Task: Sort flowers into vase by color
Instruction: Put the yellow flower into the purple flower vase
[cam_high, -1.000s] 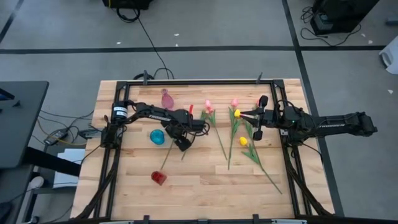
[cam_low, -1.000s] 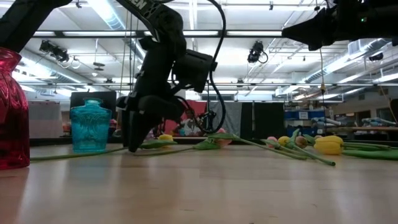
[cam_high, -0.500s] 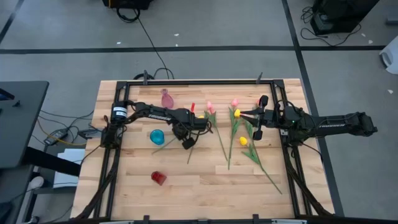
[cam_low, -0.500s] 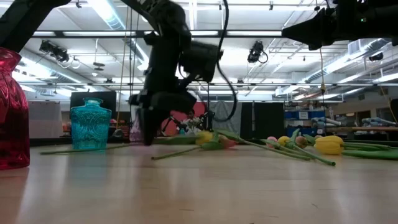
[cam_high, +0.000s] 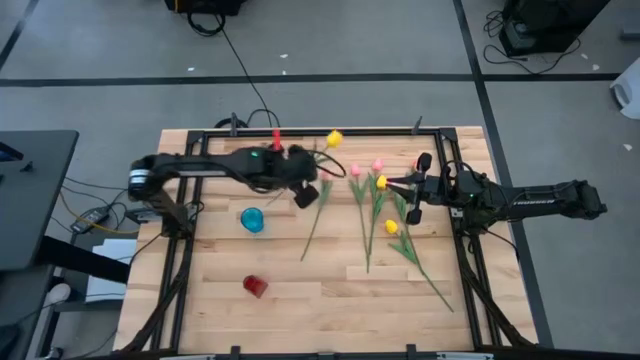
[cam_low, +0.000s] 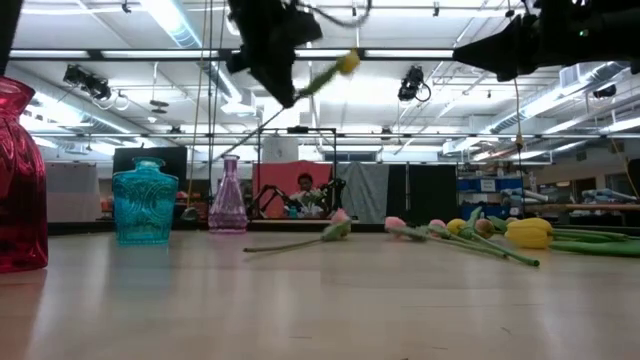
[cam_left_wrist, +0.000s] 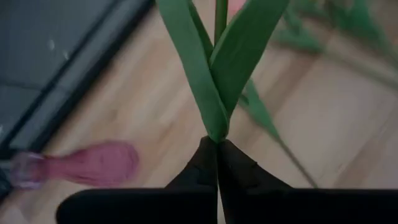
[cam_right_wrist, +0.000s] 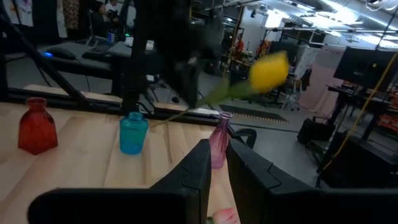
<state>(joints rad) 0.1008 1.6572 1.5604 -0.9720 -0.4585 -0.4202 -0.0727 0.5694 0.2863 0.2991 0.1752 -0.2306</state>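
Flowers are the work items: one yellow tulip (cam_high: 334, 138) is off the counter (cam_high: 330, 290), carried by the left tool (cam_high: 305, 193), whose fingers are closed tight on the middle of the stem just below the leaf pair, as the left wrist view shows. The grip sits midway along the stem, probably so the cut end can be steered into a narrow vase neck while the head trails free. In the low view the stem slants up and away from the tool, with the head high above the table.

Remaining tulips (cam_high: 375, 215), pink and yellow, lie flat in a loose group at the middle and right of the counter. Three vases stand on the left half: a pink vase (cam_low: 228, 197), a blue vase (cam_high: 253, 220) and a red vase (cam_high: 255, 286).

The right tool (cam_high: 418, 188) waits over the lying tulips, fingers slightly parted, holding nothing.
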